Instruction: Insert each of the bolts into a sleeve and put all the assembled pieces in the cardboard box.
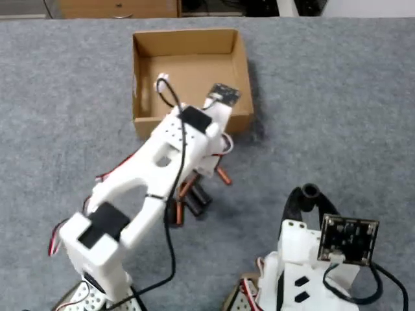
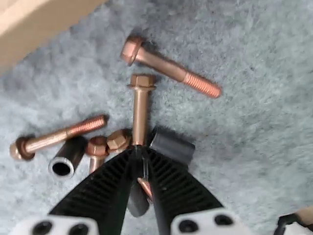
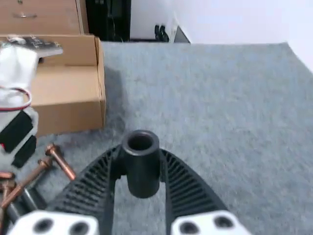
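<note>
Bolts (image 1: pixel 224 175) and dark sleeves (image 1: pixel 198 199) lie in a small heap on the grey carpet (image 1: pixel 337 97), just in front of the cardboard box (image 1: pixel 188 40).

The left gripper (image 2: pixel 139 155) is just above this heap. Its jaws are pressed together, and they are over the thread end of one copper bolt (image 2: pixel 140 110). The bolt lies below the jaw tips, with its six-sided head at the far end, away from the gripper. A little bit of its thread shows in the thin slit between the jaws.

A slanted bolt (image 2: pixel 168 66) lies past that head, close to it but not touching. A long bolt (image 2: pixel 56 137) lies off to one side, next to an open sleeve (image 2: pixel 66 159) whose round hole you can look into. Two bolt heads (image 2: pixel 97 147) sit close together right by the jaw tips. On the other side of the tips lies a second sleeve (image 2: pixel 171 144), just beside that bolt. A third sleeve (image 2: pixel 137 203) is partly hidden under the jaws.

The right gripper (image 3: pixel 141 157) is well apart from the heap and from the box. Its jaws squeeze one black sleeve (image 3: pixel 141 147) from both sides. The sleeve stands upright between the jaws, near their tips, with its open hole facing up. Its top pokes out above the jaws. Its bottom does not touch the carpet.
</note>
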